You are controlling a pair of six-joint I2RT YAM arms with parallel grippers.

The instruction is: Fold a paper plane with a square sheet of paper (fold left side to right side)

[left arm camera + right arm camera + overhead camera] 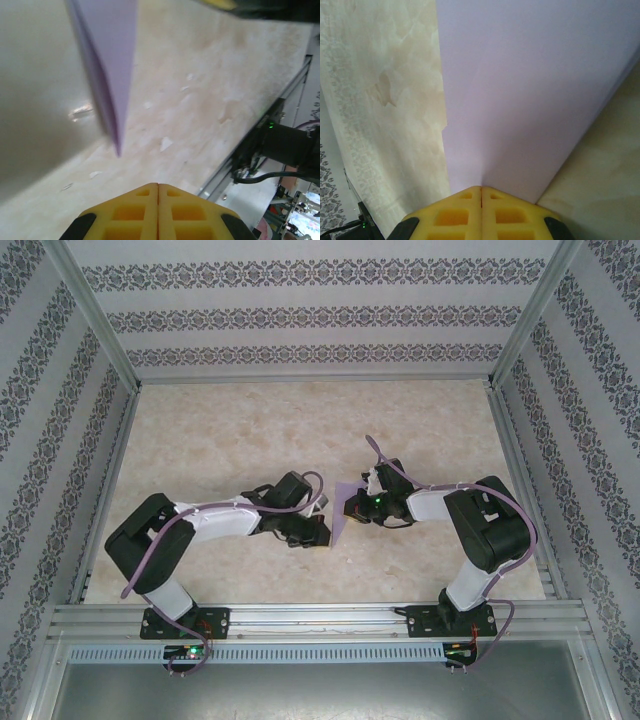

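Note:
A lavender paper plane [345, 512] is held between the two arms at the middle of the table, lying flat. My right gripper [363, 504] is shut and pressing on it. In the right wrist view the paper plane [530, 90] spreads wide from the closed right gripper [481, 188], its narrow end hidden under the pads. My left gripper [322, 530] sits just left of the paper, shut on nothing. In the left wrist view the plane's sharp tip [118, 145] lies a short way ahead of the closed left gripper [158, 185], apart from it.
The table top [250, 430] is pale marbled beige. Patterned walls [300, 320] enclose it on three sides. An aluminium rail [320, 618] runs along the near edge by the arm bases. The right arm's base [290, 145] stands to the right in the left wrist view.

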